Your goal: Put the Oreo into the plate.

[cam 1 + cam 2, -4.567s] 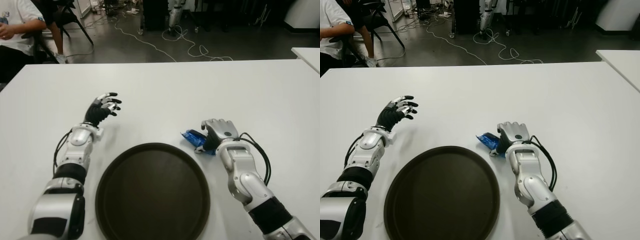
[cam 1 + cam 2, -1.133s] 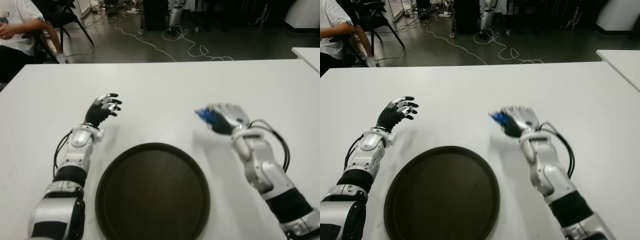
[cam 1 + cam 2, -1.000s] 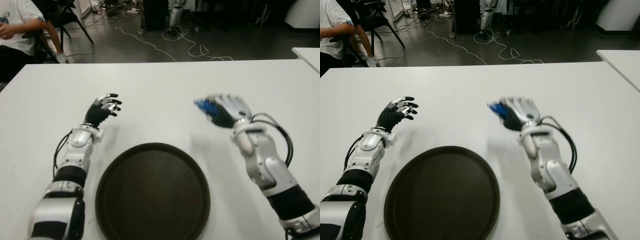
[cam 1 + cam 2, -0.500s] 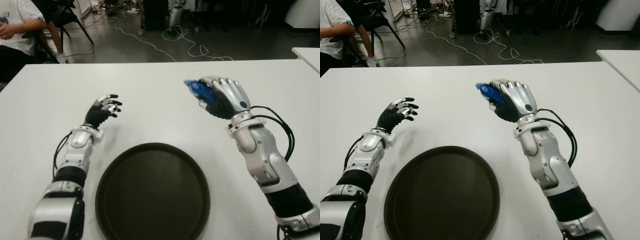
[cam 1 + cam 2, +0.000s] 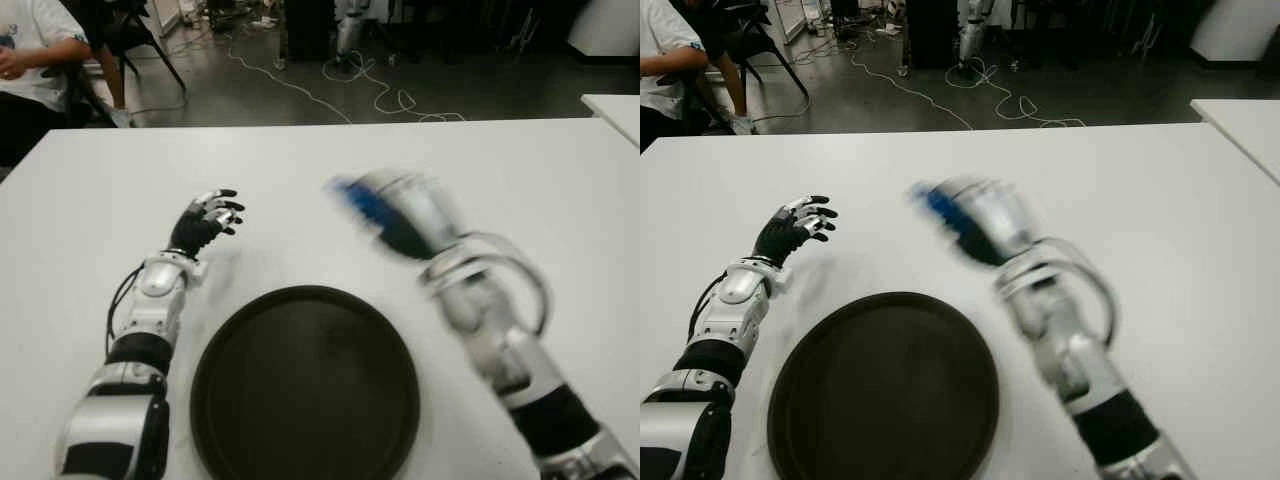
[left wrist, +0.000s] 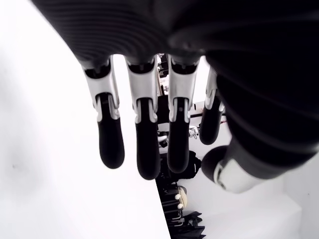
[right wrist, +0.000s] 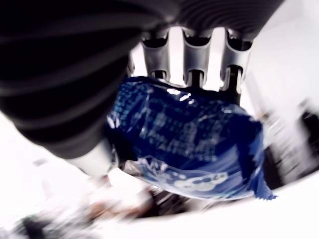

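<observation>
The Oreo (image 7: pixel 192 139), a blue packet, was clamped in our right hand (image 5: pixel 405 215), fingers (image 7: pixel 194 59) curled over its top and the thumb under it, as the right wrist view showed. Half a second before, that hand had been farther to our right and higher in the eye views; by now it had swung left and back toward us, and it was smeared with motion, so we took it to be mid-sweep. A few seconds back the packet had been down on the table (image 5: pixel 560 190) beside the plate's right edge, so the pickup was done and the carry was under way. The packet was in the air beyond the far rim of the plate (image 5: pixel 305 385), not yet over it. We judged that the hand had to come back toward us and drop lower before letting go, or the packet could land on the table short of the rim.

Our left hand (image 5: pixel 205 220) showed left of the plate with its fingers loosely spread, holding nothing. A seated person (image 5: pixel 30 60) was beyond the table's far left corner.
</observation>
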Available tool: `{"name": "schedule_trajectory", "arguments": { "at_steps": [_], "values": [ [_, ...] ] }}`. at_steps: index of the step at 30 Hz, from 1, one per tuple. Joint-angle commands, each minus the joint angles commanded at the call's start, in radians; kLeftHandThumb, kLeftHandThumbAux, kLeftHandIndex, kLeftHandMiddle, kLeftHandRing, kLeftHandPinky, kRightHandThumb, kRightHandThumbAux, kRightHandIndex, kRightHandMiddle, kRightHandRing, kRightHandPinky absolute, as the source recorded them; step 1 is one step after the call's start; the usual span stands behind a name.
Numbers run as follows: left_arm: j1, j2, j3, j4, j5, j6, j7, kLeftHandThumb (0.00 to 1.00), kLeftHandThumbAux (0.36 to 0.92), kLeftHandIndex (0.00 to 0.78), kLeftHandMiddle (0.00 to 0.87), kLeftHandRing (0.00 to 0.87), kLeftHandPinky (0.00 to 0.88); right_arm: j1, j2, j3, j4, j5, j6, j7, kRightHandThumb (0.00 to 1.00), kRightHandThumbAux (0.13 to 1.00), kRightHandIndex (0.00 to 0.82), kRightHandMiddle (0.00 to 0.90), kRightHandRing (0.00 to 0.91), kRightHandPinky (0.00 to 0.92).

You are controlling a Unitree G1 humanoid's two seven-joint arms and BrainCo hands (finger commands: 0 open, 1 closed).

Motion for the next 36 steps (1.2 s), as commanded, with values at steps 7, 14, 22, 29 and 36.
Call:
{"name": "schedule_trajectory", "arguments": {
  "at_steps": [7, 14, 22, 29, 36],
  "values": [
    [0.003, -0.003, -0.007, -0.007, 0.009, -0.002, 0.008, 0.078, 0.697, 0.265, 0.378, 0.412, 0.455, 0.003, -0.037, -0.014, -0.235, 0.201, 0.011, 0.268, 0.693, 0.732, 0.423, 0.737, 0.751, 0.760],
    [0.005, -0.002, -0.012, -0.016, 0.013, -0.001, 0.005, 0.060, 0.690, 0.268, 0.378, 0.412, 0.455, 0.012, -0.032, -0.022, -0.165, 0.201, -0.018, 0.261, 0.699, 0.728, 0.426, 0.735, 0.751, 0.756],
    [0.005, -0.002, -0.011, -0.022, 0.010, 0.007, 0.006, 0.078, 0.685, 0.263, 0.379, 0.417, 0.473, -0.054, -0.033, -0.046, -0.095, 0.165, -0.045, 0.267, 0.700, 0.727, 0.427, 0.726, 0.733, 0.727],
    [0.007, -0.001, -0.013, -0.024, 0.016, 0.005, 0.011, 0.080, 0.682, 0.278, 0.387, 0.425, 0.478, -0.042, -0.085, -0.032, -0.100, 0.170, -0.108, 0.315, 0.700, 0.726, 0.429, 0.717, 0.711, 0.670],
    [0.004, -0.001, -0.016, -0.023, 0.023, 0.013, 0.019, 0.078, 0.685, 0.274, 0.385, 0.419, 0.471, -0.044, -0.094, -0.031, -0.094, 0.199, -0.122, 0.364, 0.699, 0.727, 0.427, 0.707, 0.703, 0.659]
  ]
}}
